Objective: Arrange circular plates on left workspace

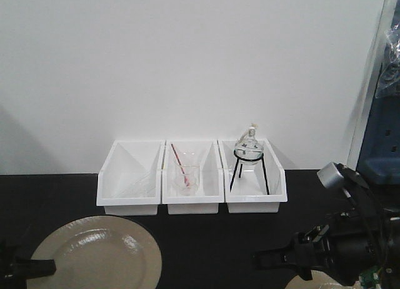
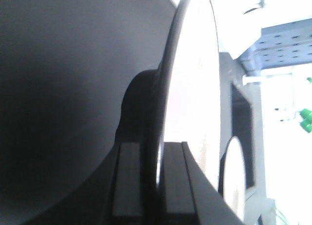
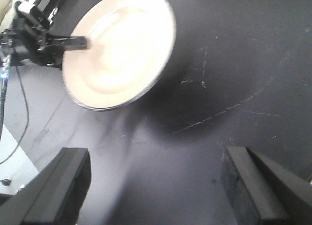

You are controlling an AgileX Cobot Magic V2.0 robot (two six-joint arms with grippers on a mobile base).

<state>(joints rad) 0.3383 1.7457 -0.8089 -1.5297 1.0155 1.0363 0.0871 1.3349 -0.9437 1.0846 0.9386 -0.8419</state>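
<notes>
Laboratory setting: matte black benchtop [image 1: 206, 239] bearing three white bins [image 1: 190, 207] that hold a round flask [image 1: 249, 146] on a tripod stand [image 1: 265, 176] and a glass beaker [image 1: 186, 179]

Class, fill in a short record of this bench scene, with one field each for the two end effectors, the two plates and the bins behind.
Left end effector: shut on the rim of the held plate
Right end effector: open, nothing between its fingers, above the bare benchtop
Held plate: front left of the benchtop
Second plate: front right, mostly cut off in the front view, not gripped
White bins: three in a row at the back; the middle one holds a beaker, the right one a flask on a stand
</notes>
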